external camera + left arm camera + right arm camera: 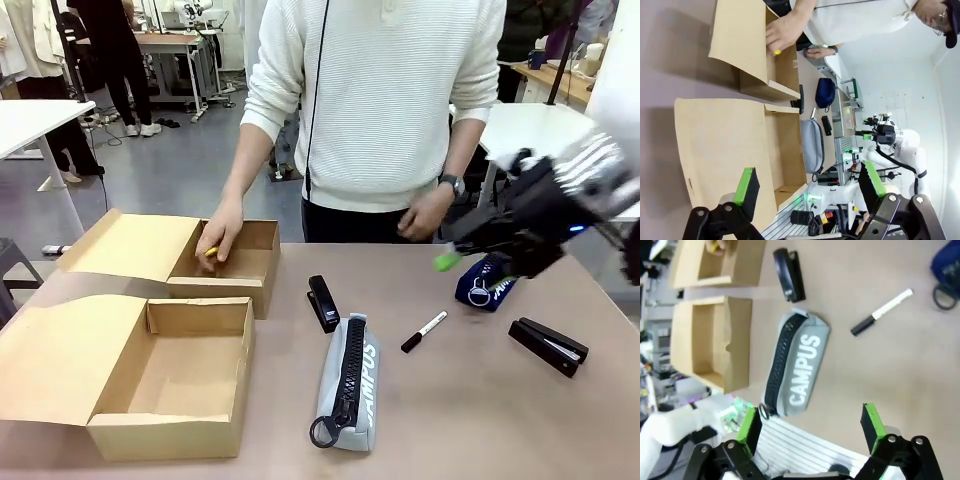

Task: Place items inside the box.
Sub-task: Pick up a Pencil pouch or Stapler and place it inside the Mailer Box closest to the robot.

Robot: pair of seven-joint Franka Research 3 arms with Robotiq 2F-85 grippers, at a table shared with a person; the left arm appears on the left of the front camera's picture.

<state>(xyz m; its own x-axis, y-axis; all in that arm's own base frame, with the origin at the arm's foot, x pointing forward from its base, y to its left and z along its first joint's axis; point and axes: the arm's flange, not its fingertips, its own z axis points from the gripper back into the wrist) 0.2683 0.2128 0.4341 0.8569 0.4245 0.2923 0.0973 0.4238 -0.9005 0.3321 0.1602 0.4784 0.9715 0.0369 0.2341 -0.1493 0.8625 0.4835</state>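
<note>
Right wrist view shows the relation most plainly. The right gripper (810, 412) hangs with its jaws spread as wide as they go and nothing between them, looking down on the grey CAMPUS pouch (799, 362). That pouch lies flat near the middle of the table (470, 420), its long axis running near to far. In this view the axis stands roughly square to the line between the two green pads (751, 422), so I judge the fingers would straddle its narrow width, not its length.

From the front the same gripper is blurred at the far right, above the navy pouch (485, 282). The blur leaves its height hard to read, but the grey pouch lies to its left and nearer. The black-and-white marker (424, 331) lies between the two pouches. One black stapler (322, 303) sits just beside the grey pouch's far end, the other stapler (548, 346) at the near right.

Both boxes stand left of all these. The near box (165, 440) is open. In the far box (215, 290) the person's hand (222, 238) holds the yellow utility knife (211, 252).

The left gripper (810, 182), likewise wide open and holding nothing, hovers out of the front view, at the near left beyond the near box's opened lid (720, 145), facing the boxes sideways. Of the two arms, I judge the right one the better placed for the grey pouch.
</note>
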